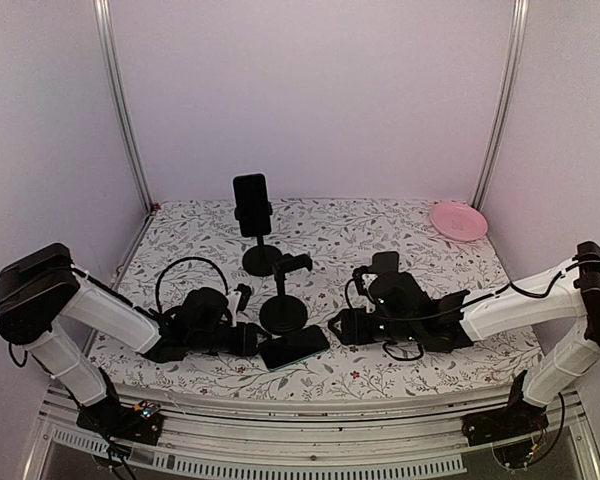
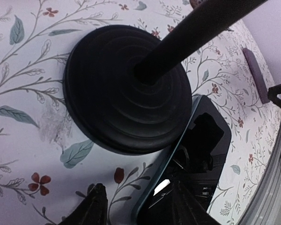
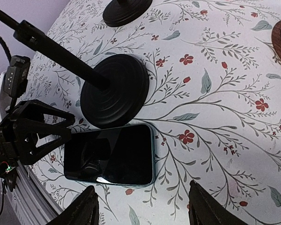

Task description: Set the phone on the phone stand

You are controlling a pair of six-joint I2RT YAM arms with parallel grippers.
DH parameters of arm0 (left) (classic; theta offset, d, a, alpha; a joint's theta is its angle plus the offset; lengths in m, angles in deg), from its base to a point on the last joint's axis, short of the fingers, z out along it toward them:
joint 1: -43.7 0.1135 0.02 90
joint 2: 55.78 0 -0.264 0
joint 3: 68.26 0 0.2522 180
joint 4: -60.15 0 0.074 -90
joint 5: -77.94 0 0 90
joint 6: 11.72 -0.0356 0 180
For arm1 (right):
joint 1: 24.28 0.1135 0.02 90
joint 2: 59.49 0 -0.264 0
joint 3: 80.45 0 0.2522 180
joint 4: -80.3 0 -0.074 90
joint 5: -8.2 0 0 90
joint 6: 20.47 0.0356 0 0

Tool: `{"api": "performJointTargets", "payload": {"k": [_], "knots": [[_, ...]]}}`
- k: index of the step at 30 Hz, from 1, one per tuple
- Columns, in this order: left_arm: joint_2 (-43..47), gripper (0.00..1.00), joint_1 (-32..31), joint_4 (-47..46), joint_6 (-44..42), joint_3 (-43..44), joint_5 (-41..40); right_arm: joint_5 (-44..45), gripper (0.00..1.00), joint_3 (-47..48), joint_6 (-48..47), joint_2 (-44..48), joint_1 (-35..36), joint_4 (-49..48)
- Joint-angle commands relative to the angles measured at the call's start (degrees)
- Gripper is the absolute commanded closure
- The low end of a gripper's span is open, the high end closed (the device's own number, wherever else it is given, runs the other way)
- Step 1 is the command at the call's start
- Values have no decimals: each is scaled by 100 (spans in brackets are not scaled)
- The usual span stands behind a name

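A dark phone (image 1: 295, 347) with a teal rim lies flat, screen up, on the floral cloth just in front of the round base of an empty black phone stand (image 1: 283, 314). My left gripper (image 1: 252, 340) is open at the phone's left end. In the left wrist view one of its fingers (image 2: 94, 206) is over the cloth and the other is over the phone (image 2: 203, 140), with the stand base (image 2: 126, 89) just beyond. My right gripper (image 1: 342, 326) is open and empty, right of the phone. Its wrist view shows the phone (image 3: 110, 154) and the stand base (image 3: 114, 96).
A second stand (image 1: 262, 258) at the back holds another phone (image 1: 251, 203). A pink plate (image 1: 458, 220) sits at the far right corner. A black cable loop (image 1: 190, 272) and a small black part (image 1: 242, 295) left of the empty stand are parts of my left arm.
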Motion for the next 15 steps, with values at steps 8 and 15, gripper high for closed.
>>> {"api": "performJointTargets", "payload": {"k": [8, 15], "knots": [[-433, 48, -906, 45, 276, 445, 52, -425, 34, -431, 481, -409, -7, -711], [-620, 21, -1369, 688, -27, 735, -479, -443, 34, -380, 453, -485, 5, -703]]}}
